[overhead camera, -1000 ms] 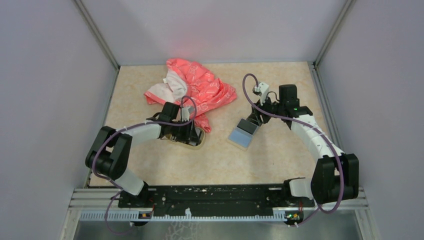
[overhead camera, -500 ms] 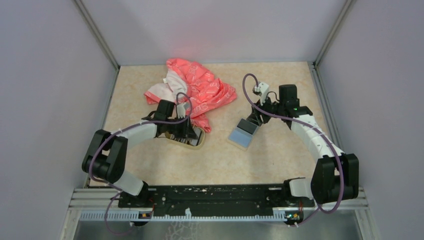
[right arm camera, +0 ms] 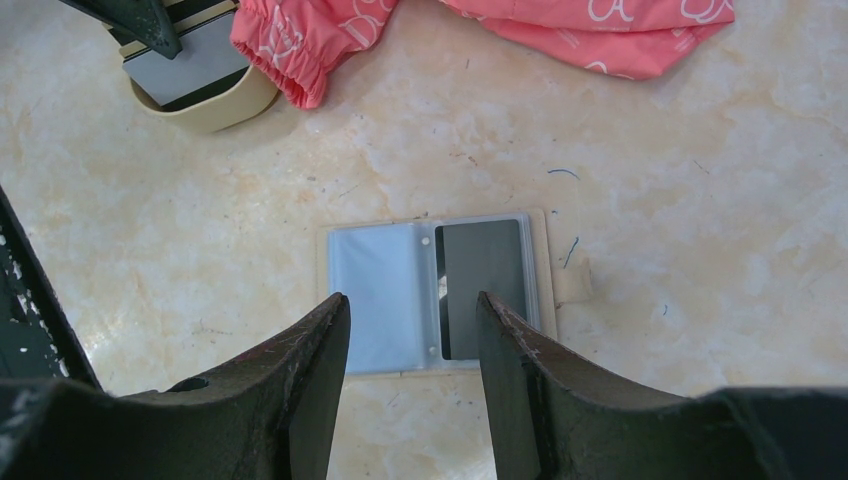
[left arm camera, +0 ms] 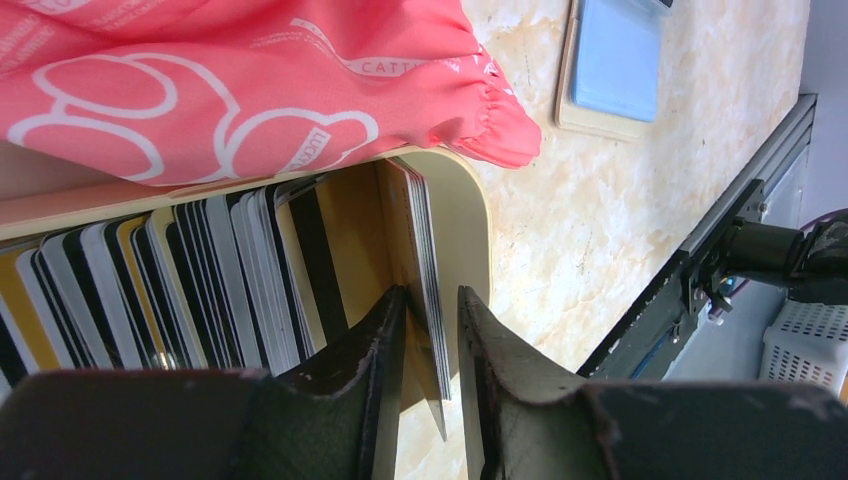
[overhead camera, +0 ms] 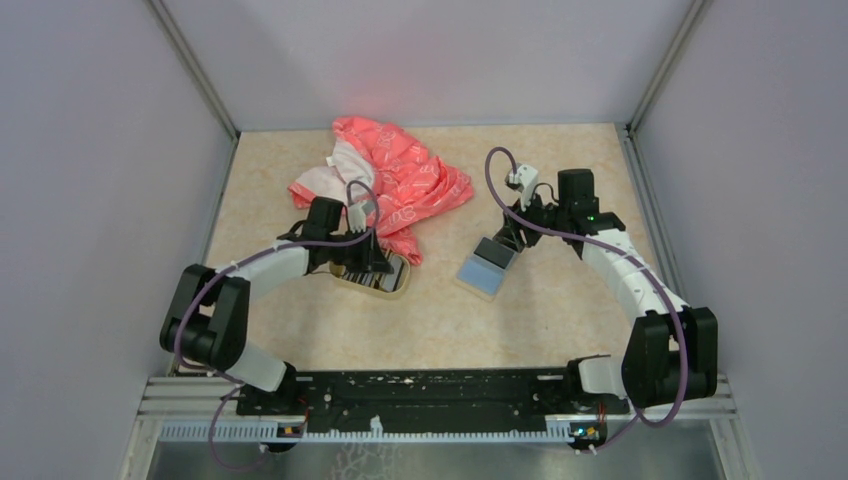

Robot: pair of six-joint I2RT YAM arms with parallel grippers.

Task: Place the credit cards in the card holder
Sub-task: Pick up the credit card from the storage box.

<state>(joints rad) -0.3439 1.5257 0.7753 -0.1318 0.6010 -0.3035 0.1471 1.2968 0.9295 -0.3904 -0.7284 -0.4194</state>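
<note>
My left end effector [left arm camera: 431, 300] brackets a stiff, slick card [left arm camera: 418, 225] by its edge, grip impossible to tell; right end effector [right arm camera: 412, 300] hangs released over holder [right arm camera: 380, 280].

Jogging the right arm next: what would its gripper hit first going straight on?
The right gripper would first meet the pink cloth or the table beyond the open card holder; depth unclear.

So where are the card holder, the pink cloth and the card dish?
flat tan card holder [right arm camera: 380, 300], right wrist view, on its empty blue-grey pocket.
pink-red patterned cloth [overhead camera: 395, 175], top view, on its bunched middle.
oval cream dish [left arm camera: 465, 215], left wrist view, on its curved wall.
</note>
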